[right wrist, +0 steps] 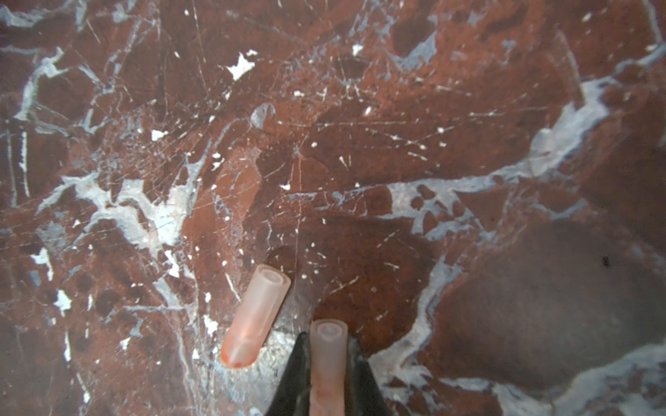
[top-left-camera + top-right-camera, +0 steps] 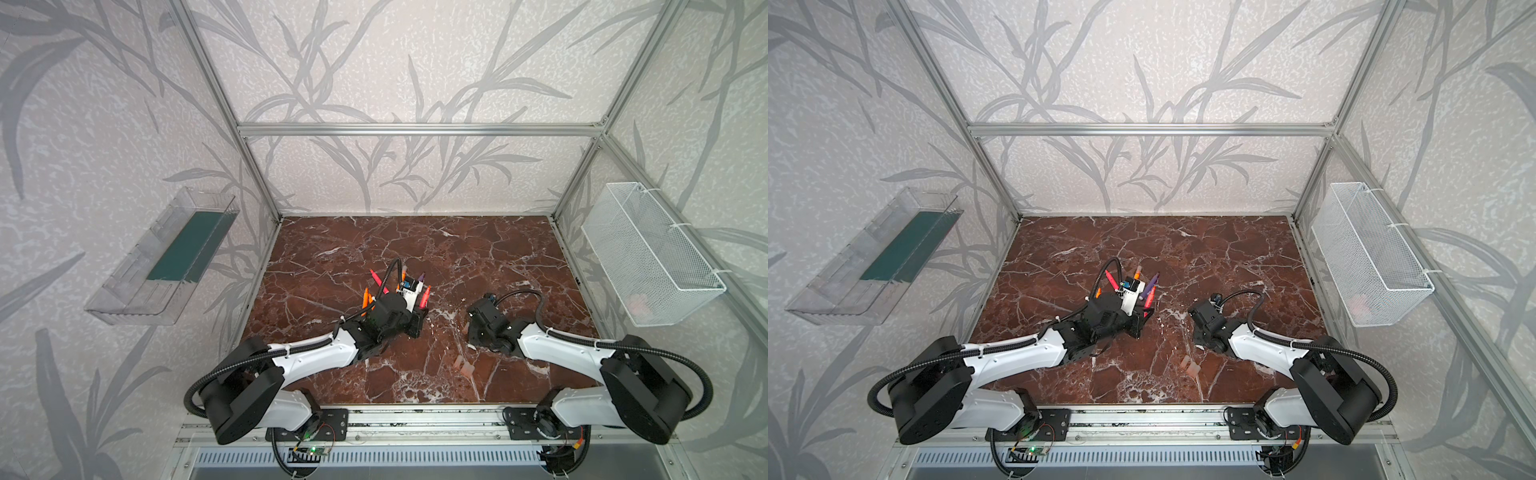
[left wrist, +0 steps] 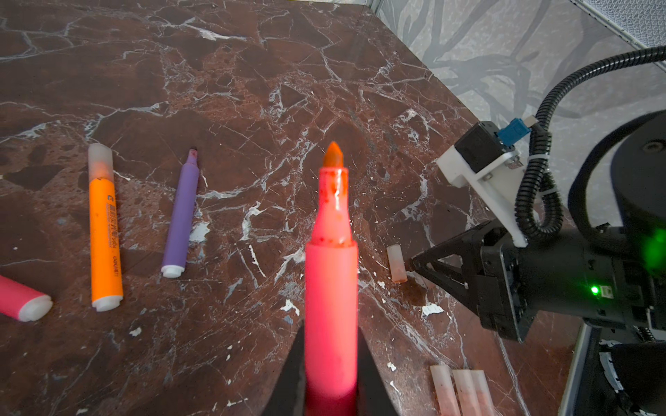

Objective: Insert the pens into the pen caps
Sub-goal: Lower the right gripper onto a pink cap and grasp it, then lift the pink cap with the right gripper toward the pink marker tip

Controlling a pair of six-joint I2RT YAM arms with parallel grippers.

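Closest to the lens, a red-pink pen is pinched by its barrel in the left gripper. Its bare, orange-stained tip points out ahead, probably so it can be driven straight into a cap. To that pen's right, the right gripper is clamped on 1 pale cap, open mouth outward, seemingly to meet the tip. A loose cap lies just beside it, and 3 more caps lie together farther from the pen, toward the arm bases. On the pen's other side lie a purple pen, uncapped, an orange pen wearing a frosted cap, and a second red-pink pen. All rest on a white-veined red-brown marble tabletop inside an aluminium frame with leaf-patterned walls. A wire basket hangs well to the pen's right and a clear tray well to its left.
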